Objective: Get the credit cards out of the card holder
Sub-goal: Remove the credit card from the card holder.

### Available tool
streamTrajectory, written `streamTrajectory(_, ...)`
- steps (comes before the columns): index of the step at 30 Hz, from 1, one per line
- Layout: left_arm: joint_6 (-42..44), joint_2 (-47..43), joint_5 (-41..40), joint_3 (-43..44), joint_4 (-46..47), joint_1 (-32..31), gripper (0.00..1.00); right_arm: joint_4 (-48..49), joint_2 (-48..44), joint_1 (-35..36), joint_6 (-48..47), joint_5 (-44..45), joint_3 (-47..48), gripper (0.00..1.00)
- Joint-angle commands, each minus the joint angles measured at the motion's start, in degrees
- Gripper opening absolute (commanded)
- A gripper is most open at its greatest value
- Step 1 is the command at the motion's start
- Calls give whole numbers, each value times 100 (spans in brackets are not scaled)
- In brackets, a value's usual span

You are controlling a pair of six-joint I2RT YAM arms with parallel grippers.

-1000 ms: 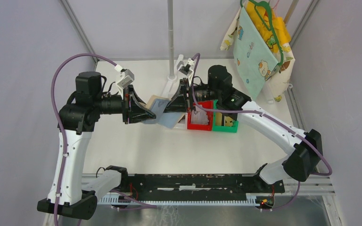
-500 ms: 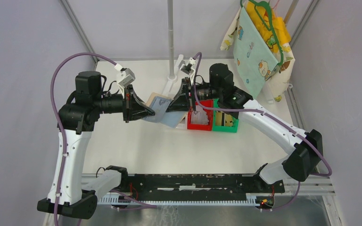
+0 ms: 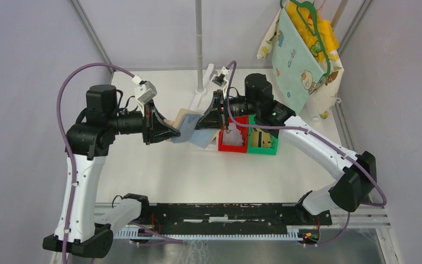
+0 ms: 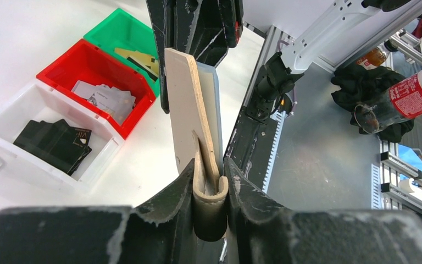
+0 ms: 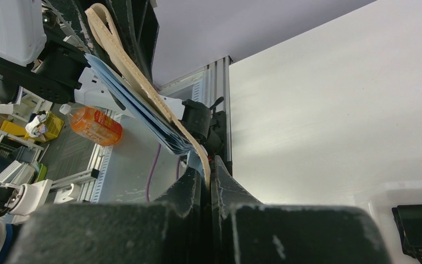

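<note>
While left hand (image 4: 210, 171) and right hand (image 5: 206, 173) pinch the card holder (image 4: 184, 99), a binned black card (image 4: 55, 143) reads "VIP".

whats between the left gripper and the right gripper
The card holder, one end clamped by the left gripper, the other by the right gripper; the top view shows it.

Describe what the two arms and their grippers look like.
Both the left arm and right arm have white tapered links, black joint housings and a purple cable looping along each. The left gripper and right gripper are black, their jaws scuffed pale.
</note>
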Motion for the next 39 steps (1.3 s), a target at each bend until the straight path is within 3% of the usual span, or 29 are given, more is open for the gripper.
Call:
streamTrajectory(1,153,-28,210,272,-26,-19,26,111,-172,-41,-114,57,238,0)
streamTrajectory(33,232,89,589,450,-246,-23,19,-142,-108,-54,-251,11,403,0)
streamTrajectory(37,-96,13,316,359,138,-23,13,-14,-104,-59,-126,-13,393,0)
streamTrajectory(39,-308,-113,-194,166,519,-16,13,141,-133,-47,-48,-44,385,0)
